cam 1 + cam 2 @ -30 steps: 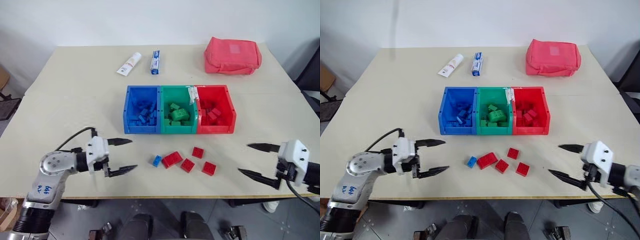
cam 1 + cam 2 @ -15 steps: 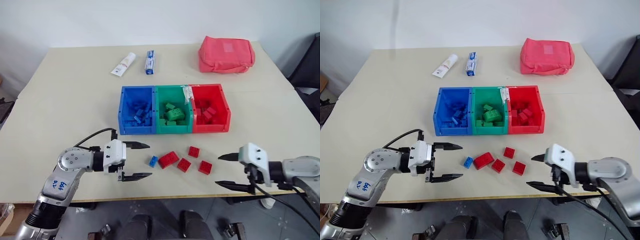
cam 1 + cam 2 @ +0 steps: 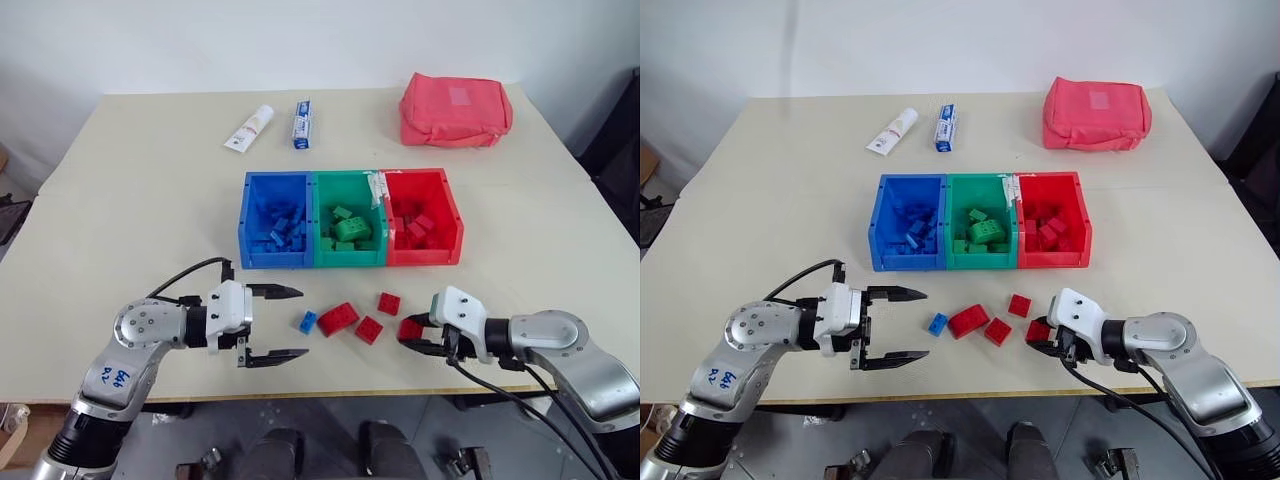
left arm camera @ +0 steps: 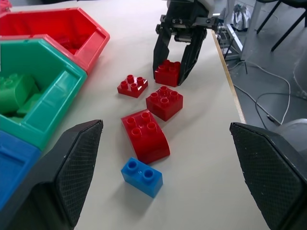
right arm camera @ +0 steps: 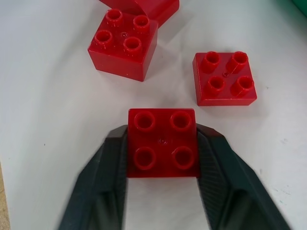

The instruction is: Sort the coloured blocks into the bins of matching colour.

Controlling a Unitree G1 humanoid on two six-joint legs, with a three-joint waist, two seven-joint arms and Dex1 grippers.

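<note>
bins: the three joined bins (image 3: 349, 232) sit mid-frame in my head view, blue, green, red from left to right, and each already has a pile of matching bricks in it, so I'd say most of the sorting is done.

left on the table: five loose blocks in the lower middle of the frame, in front of the bins. One blue block (image 3: 311, 321), a rounded red brick (image 3: 338, 318), two square red ones (image 3: 369, 329) (image 3: 389, 303), and the red block (image 5: 163, 143) I'm on right now.

right gripper: my right gripper (image 4: 176, 67) is clamped on that last red block, one finger pressed to each side. Looks like it's still resting on the tabletop, not lifted yet.

right arm pose: comes in from the lower right of the frame, forearm low over the table edge, fingers angled down and toward the centre.

left gripper: my left gripper (image 3: 276, 322) is spread wide with nothing in it, lower left of centre, fingers pointing at the blue block, near it but not touching.

my guess: red one goes to the red bin, then the blue.
</note>
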